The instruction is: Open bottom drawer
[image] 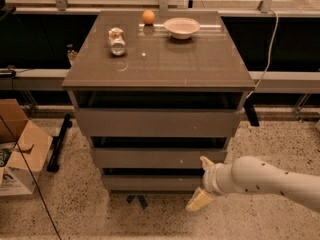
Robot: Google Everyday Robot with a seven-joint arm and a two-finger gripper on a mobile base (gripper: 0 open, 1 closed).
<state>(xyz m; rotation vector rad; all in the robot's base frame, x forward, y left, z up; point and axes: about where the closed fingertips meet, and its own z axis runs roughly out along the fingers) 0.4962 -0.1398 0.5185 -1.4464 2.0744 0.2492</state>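
Observation:
The bottom drawer (150,183) is the lowest, slimmest grey-brown front of the cabinet, and it looks closed, flush under the middle drawer (155,158). My gripper (203,183) comes in from the right on a white arm, in front of the bottom drawer's right end. It is open: one cream fingertip (206,162) points up over the middle drawer's lower right corner, and the other (198,201) points down near the floor.
The cabinet top (200,59) carries a crushed can (117,40), an orange (148,17) and a white bowl (182,27). The tall top drawer (157,122) sits above. A cardboard box (20,151) and a black bar (59,142) lie on the floor at left.

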